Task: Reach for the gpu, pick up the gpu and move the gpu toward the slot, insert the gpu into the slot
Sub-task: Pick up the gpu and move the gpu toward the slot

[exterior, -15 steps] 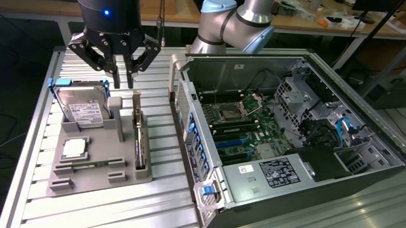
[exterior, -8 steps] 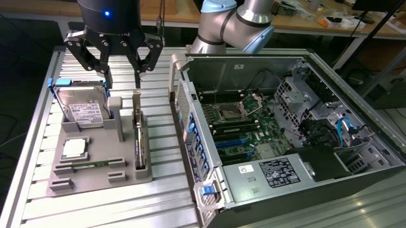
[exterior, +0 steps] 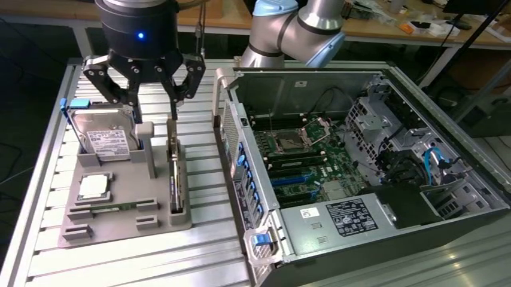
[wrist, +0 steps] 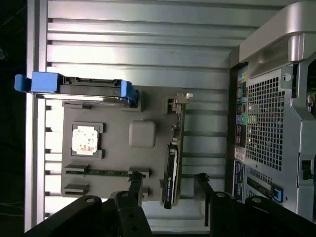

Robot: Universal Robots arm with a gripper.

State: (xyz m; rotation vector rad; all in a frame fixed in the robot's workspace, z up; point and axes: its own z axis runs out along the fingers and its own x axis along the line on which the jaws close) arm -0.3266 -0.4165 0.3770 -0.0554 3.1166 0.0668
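gpu (exterior: 175, 173) stands up on its thin edge in the grey holder (exterior: 119, 222) on the desk (exterior: 119, 260), in the lower left of the exterior view. i think that lets my claw (exterior: 155, 107) pinch both flat sides. claw is wide open, holding nothing, and hangs above the gpu's far end, upper left.

We logged the gripper (wrist: 168, 178) spread wide, one finger each side of the gpu (wrist: 174, 148), gaps showing | gpu stood edge-on in grey holder (wrist: 113, 160) | computer case (wrist: 266, 123) beside holder
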